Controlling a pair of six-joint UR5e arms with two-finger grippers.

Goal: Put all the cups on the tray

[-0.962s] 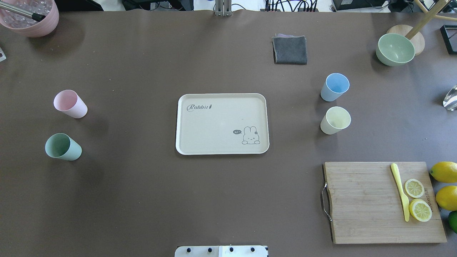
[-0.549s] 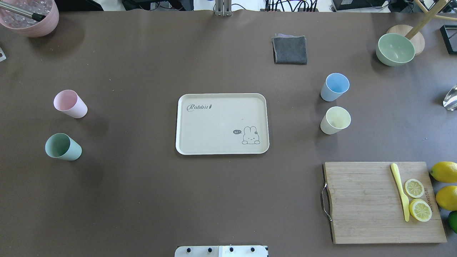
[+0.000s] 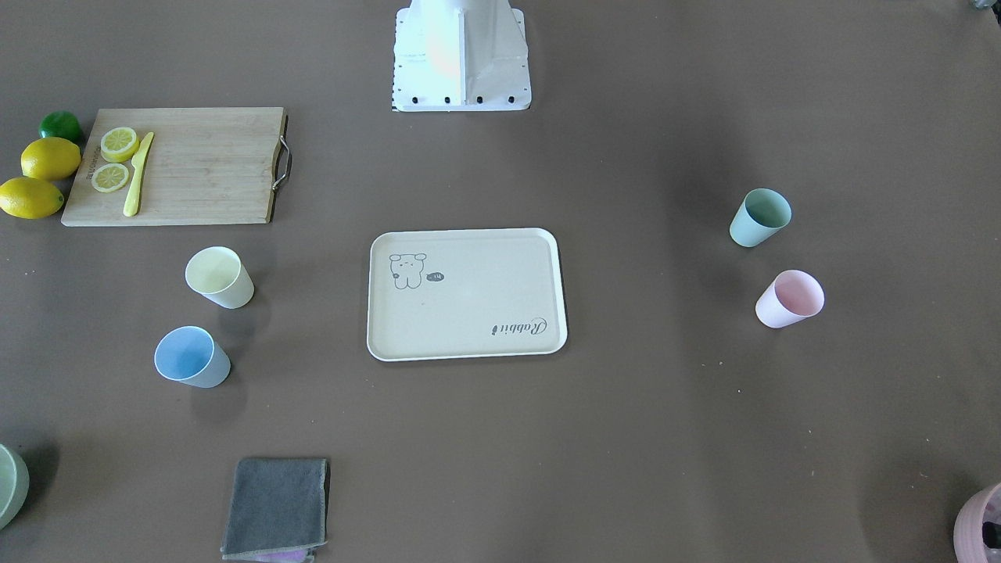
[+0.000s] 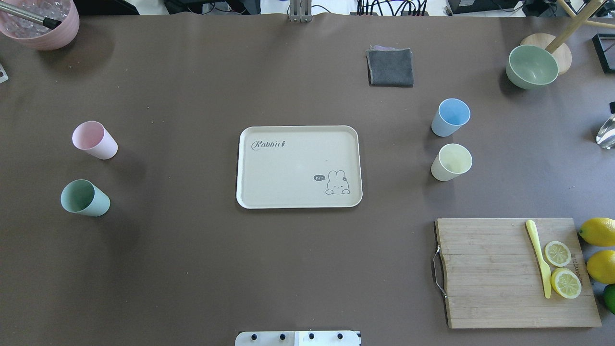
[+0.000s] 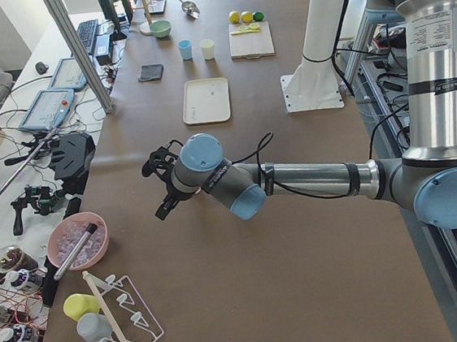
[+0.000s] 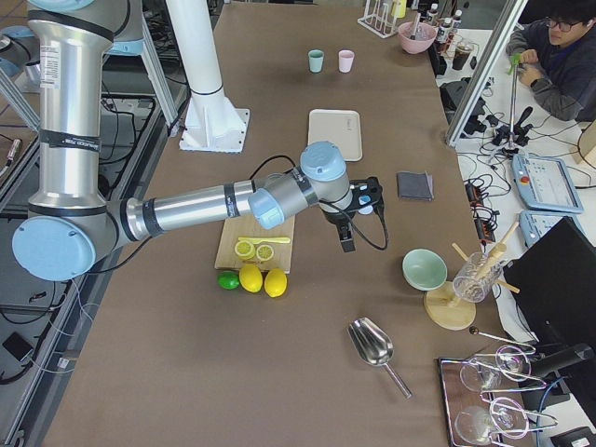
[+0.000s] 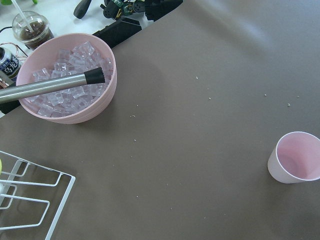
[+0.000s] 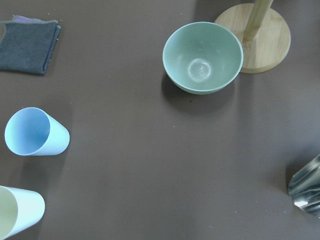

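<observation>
The cream tray (image 4: 288,168) lies bare at the table's middle. The pink cup (image 4: 94,140) and mint green cup (image 4: 84,197) stand to its left. The light blue cup (image 4: 450,117) and pale yellow cup (image 4: 450,162) stand to its right. All stand upright on the table. My left gripper (image 5: 161,186) hangs above the table short of the pink cup (image 7: 296,157). My right gripper (image 6: 358,219) hangs past the cutting board, above bare table to the right of the blue cup (image 8: 35,132). Both are open.
A wooden cutting board (image 4: 485,274) with a yellow knife, lemon slices and lemons beside it lies front right. A grey cloth (image 4: 390,67) and a pale-green bowl (image 4: 531,66) sit at the back right. A mauve pot (image 4: 43,24) of ice stands back left.
A small dark part has come into the overhead view at its right edge, near the back. The cups and the tray have not moved.
</observation>
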